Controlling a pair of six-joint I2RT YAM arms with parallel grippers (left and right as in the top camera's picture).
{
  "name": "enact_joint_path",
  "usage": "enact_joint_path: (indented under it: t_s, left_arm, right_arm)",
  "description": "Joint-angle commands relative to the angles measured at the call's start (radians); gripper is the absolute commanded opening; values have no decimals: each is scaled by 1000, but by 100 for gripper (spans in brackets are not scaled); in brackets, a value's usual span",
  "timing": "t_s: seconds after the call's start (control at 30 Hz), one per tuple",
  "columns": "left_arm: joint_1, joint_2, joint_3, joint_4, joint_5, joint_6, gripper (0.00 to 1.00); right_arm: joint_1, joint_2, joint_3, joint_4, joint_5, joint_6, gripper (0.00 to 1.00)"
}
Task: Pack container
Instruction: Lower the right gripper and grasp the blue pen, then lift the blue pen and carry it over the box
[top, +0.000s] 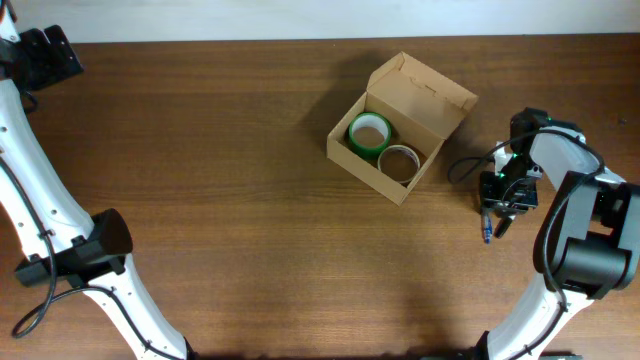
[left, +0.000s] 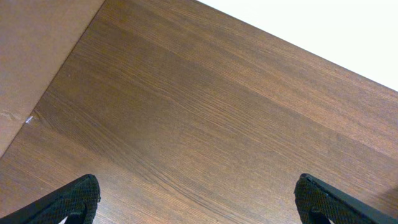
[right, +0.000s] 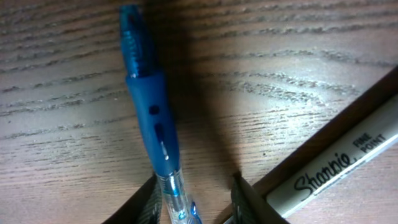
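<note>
Here, my right gripper (right: 194, 198) straddles the blue pen (right: 152, 118), jaws apart, Sharpie (right: 339, 165) just beside. Best to centre, clamp pen only, lift clear toward the lid-up container (top: 425, 85) nearby, w/ 2 tape rolls (top: 369, 135) inside; left gripper (left: 196, 199): fingers spread.

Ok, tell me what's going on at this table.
A two-armed robot is packing the open tan cardboard box, which already holds a green tape roll and a brown tape roll. The right gripper is down at the wooden table near the box, open around a blue plastic pen, with a grey Sharpie marker lying beside it. The left gripper hangs open over bare wood, holding nothing.
</note>
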Motion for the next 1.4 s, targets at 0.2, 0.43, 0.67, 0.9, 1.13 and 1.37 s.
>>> enact_joint_path:
  t_s: [0.2, 0.43, 0.67, 0.9, 1.13, 1.37]
  left_arm:
    - [5, -30, -3, 0, 6, 9, 100]
    - [4, -30, -3, 0, 6, 9, 100]
    - [5, -30, -3, 0, 6, 9, 100]
    - [5, -30, -3, 0, 6, 9, 100]
    - [4, -30, -3, 0, 6, 9, 100]
    - [4, -30, -3, 0, 6, 9, 100]
  right_arm:
    - [6, 17, -70, 46, 3, 35, 4]
    - [6, 15, -52, 41, -101, 34, 4]
    - [7, -46, 68, -46, -234, 31, 4]
    - [39, -144, 326, -213, -233, 5, 4]
    - [160, -169, 605, -365, -233, -131, 4]
    - [356, -169, 708, -405, -232, -313, 4]
